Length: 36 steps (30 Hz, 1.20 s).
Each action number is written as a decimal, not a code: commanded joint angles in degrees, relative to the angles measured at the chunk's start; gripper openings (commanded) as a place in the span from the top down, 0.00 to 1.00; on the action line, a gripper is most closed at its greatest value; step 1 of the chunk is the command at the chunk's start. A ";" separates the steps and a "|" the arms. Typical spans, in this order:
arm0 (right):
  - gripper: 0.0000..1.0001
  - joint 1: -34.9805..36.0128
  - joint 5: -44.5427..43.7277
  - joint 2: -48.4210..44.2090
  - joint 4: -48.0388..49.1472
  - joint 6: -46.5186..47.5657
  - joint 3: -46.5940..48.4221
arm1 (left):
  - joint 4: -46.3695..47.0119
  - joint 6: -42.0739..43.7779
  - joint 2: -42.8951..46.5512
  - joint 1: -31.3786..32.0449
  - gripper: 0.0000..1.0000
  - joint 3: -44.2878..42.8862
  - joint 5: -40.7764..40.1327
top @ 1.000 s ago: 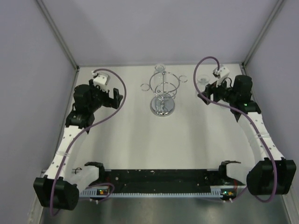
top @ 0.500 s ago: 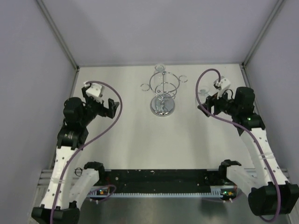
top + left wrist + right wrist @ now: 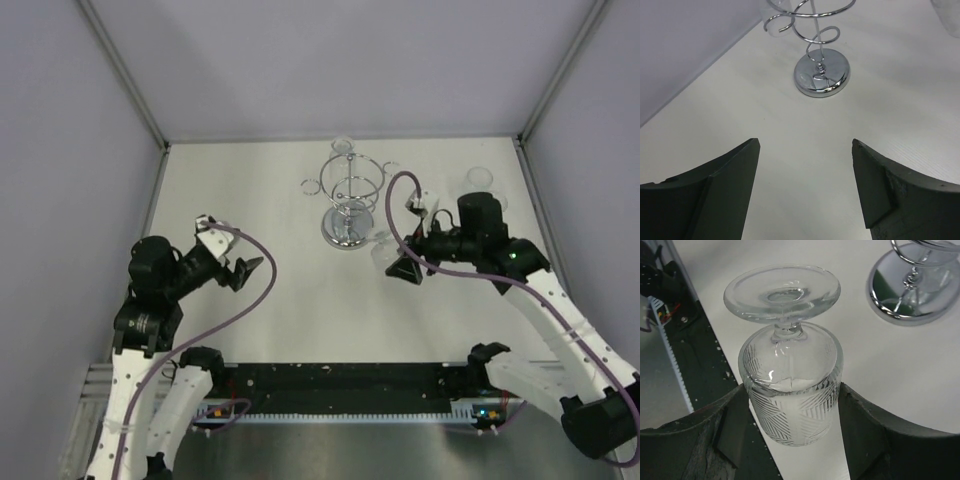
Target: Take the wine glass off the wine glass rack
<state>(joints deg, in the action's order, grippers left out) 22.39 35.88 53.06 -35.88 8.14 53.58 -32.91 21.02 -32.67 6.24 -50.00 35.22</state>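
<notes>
The chrome wine glass rack [image 3: 348, 195] stands at the back middle of the table; its mirrored base shows in the left wrist view [image 3: 821, 77] and the right wrist view [image 3: 912, 290]. My right gripper [image 3: 403, 264] [image 3: 792, 390] is shut on the patterned bowl of a clear wine glass [image 3: 790, 390] [image 3: 384, 250], held tilted with its foot pointing away, near and right of the rack's base. Another glass [image 3: 342, 146] is at the rack's far side. My left gripper [image 3: 245, 272] [image 3: 806, 145] is open and empty, left of and nearer than the rack.
Another clear glass [image 3: 482, 180] stands at the back right near the wall. Grey walls close in the table at the left, back and right. The black rail with the arm bases [image 3: 340, 385] runs along the near edge.
My right gripper has swung from the back right toward the left and nearer, carrying the wine glass. My left arm has drawn back toward the near edge and turned toward the rack.
</notes>
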 commanded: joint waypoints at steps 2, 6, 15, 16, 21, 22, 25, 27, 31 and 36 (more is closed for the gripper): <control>1.00 5.81 9.02 6.51 -2.34 -1.81 11.00 | 9.44 3.95 0.32 1.85 0.21 0.78 6.35; 1.00 8.36 15.26 13.82 -5.96 -2.95 17.69 | 15.15 9.65 -3.63 11.75 0.28 -2.03 4.42; 1.00 13.47 14.83 19.10 -1.49 -5.85 19.81 | 16.12 13.96 -8.46 20.65 0.31 -4.14 4.85; 1.00 13.47 14.49 19.36 -0.61 -6.64 19.81 | 14.73 15.01 -8.82 21.09 0.31 -4.40 5.38; 1.00 13.55 9.40 19.72 -0.42 -4.63 16.13 | 6.83 20.63 -8.74 21.71 0.33 -4.15 5.56; 1.00 13.64 8.43 19.63 -0.25 -3.41 14.81 | 6.45 20.56 -7.77 21.71 0.33 -3.10 5.56; 1.00 13.64 5.53 19.37 -0.24 0.28 12.69 | 5.84 18.80 -4.70 21.71 0.32 -0.63 5.56; 1.00 13.03 4.03 18.32 -0.95 1.96 13.12 | 4.00 19.06 -3.73 21.71 0.32 0.07 6.08; 1.00 11.80 2.89 16.47 -5.23 6.52 13.13 | 2.93 17.84 -3.63 21.71 0.32 2.00 7.22; 0.96 11.80 -0.71 11.64 -9.38 15.05 8.74 | 7.50 8.62 -4.16 21.62 0.31 6.31 3.10</control>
<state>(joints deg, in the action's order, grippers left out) 34.33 38.65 70.04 -41.21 14.33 65.10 -28.60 37.06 -36.42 27.77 -47.18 40.60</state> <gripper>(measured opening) 0.006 0.686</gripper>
